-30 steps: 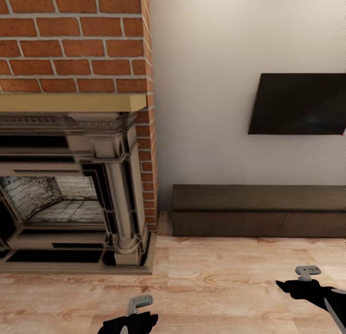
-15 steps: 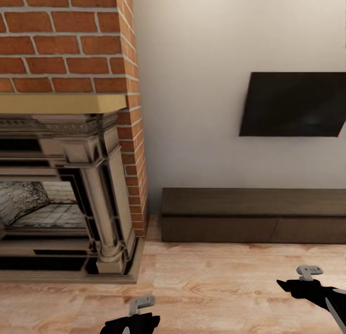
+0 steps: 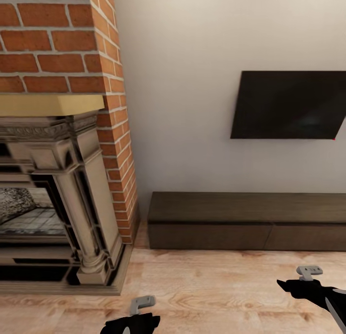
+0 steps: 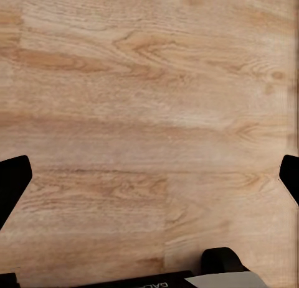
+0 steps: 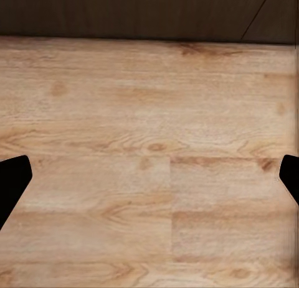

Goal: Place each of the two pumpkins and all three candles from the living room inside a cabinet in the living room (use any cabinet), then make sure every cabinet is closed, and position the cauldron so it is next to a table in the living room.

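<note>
Head view: both arms sit low and tucked, nothing carried, which looks like a travel pose, w/ the robot on its way rather than reaching for anything. Left gripper [image 3: 137, 309] hangs over bare floor [image 3: 206, 286]; right gripper [image 3: 300, 278] sits nearer the cabinet [image 3: 245, 221]. In both wrist views the fingertips [image 4: 14, 179] show far apart at the frame edges w/ only wood between them, so both sets of jaws are spread wide and hold nothing; same for the right fingertips [image 5: 12, 176].

Cabinet is the long, low dark-brown unit against the pale wall [image 3: 182, 84], drawer fronts flush, so it reads as closed. Right wrist view catches its dark front along the floor's far edge. No candles, pumpkins or cauldron visible yet; prob. elsewhere in the room.

Floor is light wood planks, flat and bare. Brick chimney [image 3: 53, 41] w/ an ornate carved fireplace surround [image 3: 72, 180] stands left of the cabinet, nearly touching its end. Dark TV [image 3: 288, 105] hangs on the wall above the cabinet.
</note>
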